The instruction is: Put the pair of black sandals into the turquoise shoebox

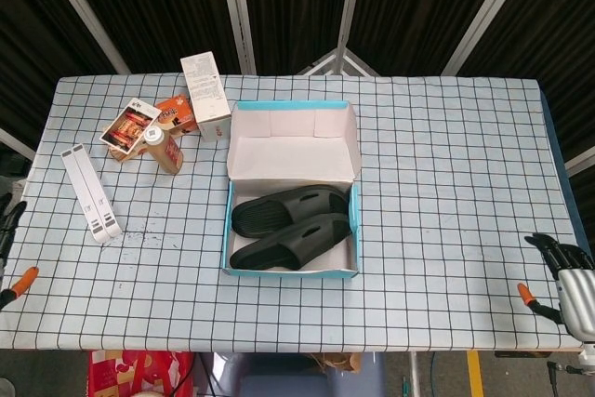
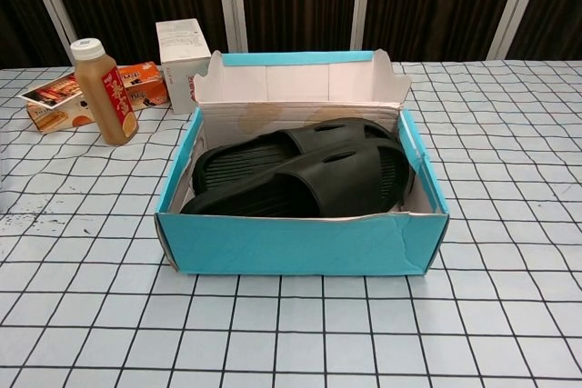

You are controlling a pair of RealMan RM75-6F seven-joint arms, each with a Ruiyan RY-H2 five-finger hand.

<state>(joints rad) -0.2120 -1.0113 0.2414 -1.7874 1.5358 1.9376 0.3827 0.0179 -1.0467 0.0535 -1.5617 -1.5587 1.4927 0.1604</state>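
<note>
Head view: we note the turquoise shoebox (image 1: pixel 290 197) sits near the middle of the table (image 1: pixel 446 183), which is covered in a checked cloth, with its lid flap standing open at the far side. Both black sandals (image 1: pixel 290 226) lie inside it, side by side and slightly diagonal, touching each other. We see the right hand (image 1: pixel 569 284) at the lower right edge of the frame, off the table's near right corner; its dark fingers (image 1: pixel 550 246) are spread apart and hold nothing, with an orange tip showing just beside them. Of the left hand (image 1: pixel 9 230) we see only a few dark fingertips and an orange tip at the far left edge, well apart from the box; we cannot tell how far its fingers are open. Left of the box stand a small bottle (image 1: pixel 165 149), a white carton (image 1: pixel 205 96), an orange packet (image 1: pixel 174 113) and a picture card box (image 1: pixel 130 126); a white folded strip (image 1: pixel 90 192) lies nearer the left edge. Chest view: neither hand shows. The sandals fill the box floor, the nearer one resting partly against the other, toes toward the right wall. The bottle and carton stand behind the box to the left.
</note>
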